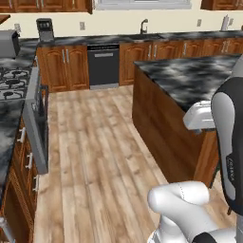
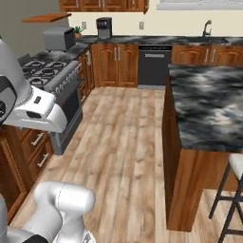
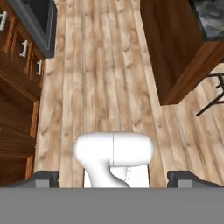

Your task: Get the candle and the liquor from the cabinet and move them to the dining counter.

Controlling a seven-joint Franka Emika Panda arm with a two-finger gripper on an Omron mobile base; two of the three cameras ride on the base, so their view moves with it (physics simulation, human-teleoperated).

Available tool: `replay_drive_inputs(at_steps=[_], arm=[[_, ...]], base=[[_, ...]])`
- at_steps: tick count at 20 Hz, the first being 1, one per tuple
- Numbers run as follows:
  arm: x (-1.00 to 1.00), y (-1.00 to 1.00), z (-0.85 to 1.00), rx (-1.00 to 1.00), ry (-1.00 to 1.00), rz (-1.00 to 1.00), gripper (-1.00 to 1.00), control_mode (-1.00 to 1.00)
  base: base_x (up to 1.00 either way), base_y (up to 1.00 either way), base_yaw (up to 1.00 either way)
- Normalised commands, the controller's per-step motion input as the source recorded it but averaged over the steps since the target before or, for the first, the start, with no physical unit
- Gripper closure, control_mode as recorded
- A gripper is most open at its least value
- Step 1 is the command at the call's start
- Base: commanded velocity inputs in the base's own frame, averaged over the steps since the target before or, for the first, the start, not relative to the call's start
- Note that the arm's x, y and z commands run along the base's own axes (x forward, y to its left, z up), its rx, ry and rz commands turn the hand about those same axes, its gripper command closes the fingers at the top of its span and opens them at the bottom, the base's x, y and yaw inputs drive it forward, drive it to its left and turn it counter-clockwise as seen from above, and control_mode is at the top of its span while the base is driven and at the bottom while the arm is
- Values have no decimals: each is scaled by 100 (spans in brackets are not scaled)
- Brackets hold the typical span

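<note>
Gripper [image 3: 113, 177] aimed down at the wood plank floor [image 3: 109, 74]; fingertips [image 3: 43, 178] set far apart at the lower corners of the hand view, nothing held between them. Dining counter [image 2: 209, 107] at right in the right base view, marbled top bare, stool [image 2: 232, 190] at its near end. Stove [image 2: 45, 71] at left, black dishwasher [image 2: 153, 65] under the far worktop. Upper cabinet [image 2: 102, 4] doors cut off along the top edge. Candle and liquor location: cannot be told.
</note>
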Motion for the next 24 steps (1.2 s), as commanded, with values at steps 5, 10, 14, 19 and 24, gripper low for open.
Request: replay_drive_inputs(at_steps=[5, 10, 14, 19, 24], arm=[[0, 0, 0, 0, 0, 0, -100, 100], [0, 0, 0, 0, 0, 0, -100, 100], [0, 0, 0, 0, 0, 0, -100, 100], [0, 0, 0, 0, 0, 0, -100, 100], [0, 0, 0, 0, 0, 0, -100, 100]], base=[[100, 96, -2], [100, 20, 0], [100, -18, 0], [100, -11, 0], [100, 0, 0]])
